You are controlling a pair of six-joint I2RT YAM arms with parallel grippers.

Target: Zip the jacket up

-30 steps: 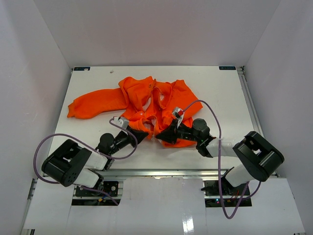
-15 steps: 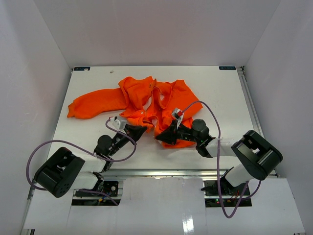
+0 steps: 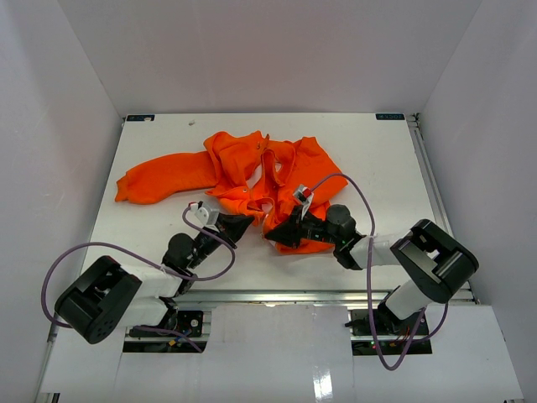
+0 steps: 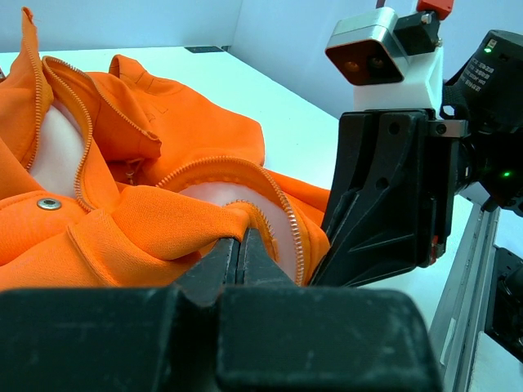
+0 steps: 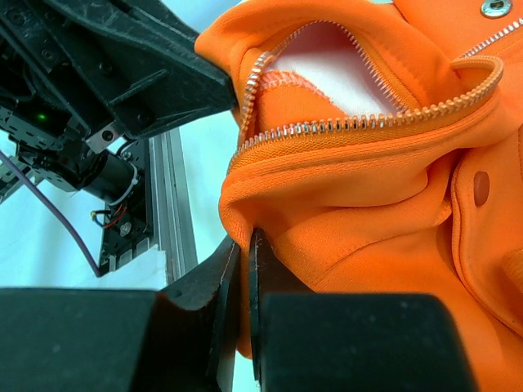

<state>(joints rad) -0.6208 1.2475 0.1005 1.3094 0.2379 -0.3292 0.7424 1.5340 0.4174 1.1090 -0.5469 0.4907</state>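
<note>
Plainly unzipped, the jacket (image 3: 268, 180) lies bunched at the middle of the table (image 3: 377, 159), one sleeve flung left. Its zipper (image 5: 359, 121) halves curl apart, the teeth twisted over pale lining. The left gripper (image 3: 238, 224) is pinched closed on the near hem. The right gripper (image 3: 275, 238), just beside it, is clamped on a fold of the other front edge. Both bites look thin, so a tug may slip the fabric free, and the close-set grippers may knock together. No writing or brand is readable.
</note>
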